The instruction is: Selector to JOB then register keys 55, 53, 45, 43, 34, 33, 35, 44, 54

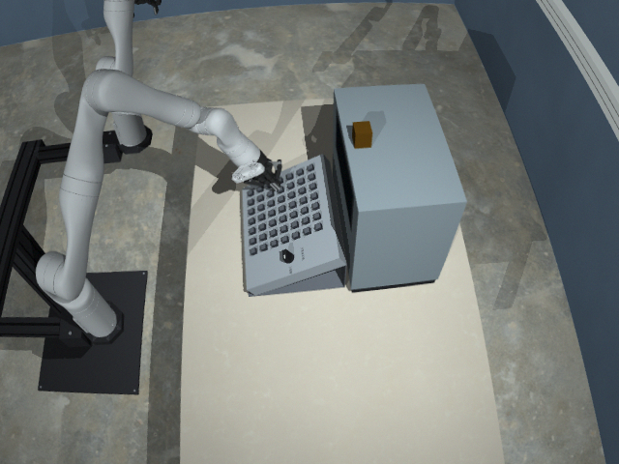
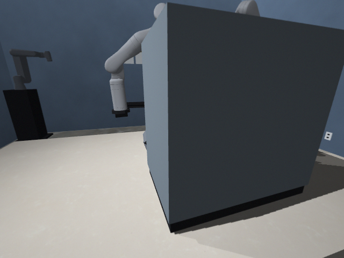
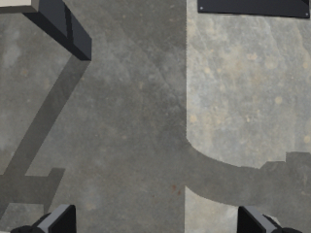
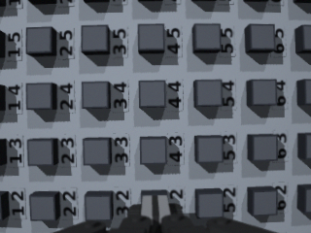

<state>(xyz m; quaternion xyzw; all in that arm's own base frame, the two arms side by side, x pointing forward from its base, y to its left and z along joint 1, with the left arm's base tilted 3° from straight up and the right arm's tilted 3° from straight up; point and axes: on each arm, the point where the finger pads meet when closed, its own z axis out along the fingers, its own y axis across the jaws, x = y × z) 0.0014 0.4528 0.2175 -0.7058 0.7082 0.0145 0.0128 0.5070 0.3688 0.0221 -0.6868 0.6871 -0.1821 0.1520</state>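
The keyboard panel (image 1: pixel 264 279) slopes up to the grey cabinet. The black selector knob (image 1: pixel 286 256) sits beyond its key rows, near the TEACH and JOB prints; its setting is too small to tell. In the right wrist view I see keys 55 (image 4: pixel 206 38), 53 (image 4: pixel 209 149), 45 (image 4: pixel 151 37), 43 (image 4: pixel 154 149), 34 (image 4: pixel 95 94), 33 (image 4: pixel 97 151), 35 (image 4: pixel 95 39), 44 (image 4: pixel 152 93) and 54 (image 4: pixel 208 92), none lit. My right gripper (image 4: pixel 155 212) (image 1: pixel 276 188) is shut and empty, tips over key 42; contact is unclear. My left gripper (image 3: pixel 156 224) is open and empty, away from the panel.
The big grey cabinet (image 1: pixel 409 245) (image 2: pixel 236 110) stands right behind the panel and hides it in the exterior view. An orange block (image 1: pixel 362 134) sits on top of the cabinet. A black frame (image 1: pixel 30 327) stands by the arm bases.
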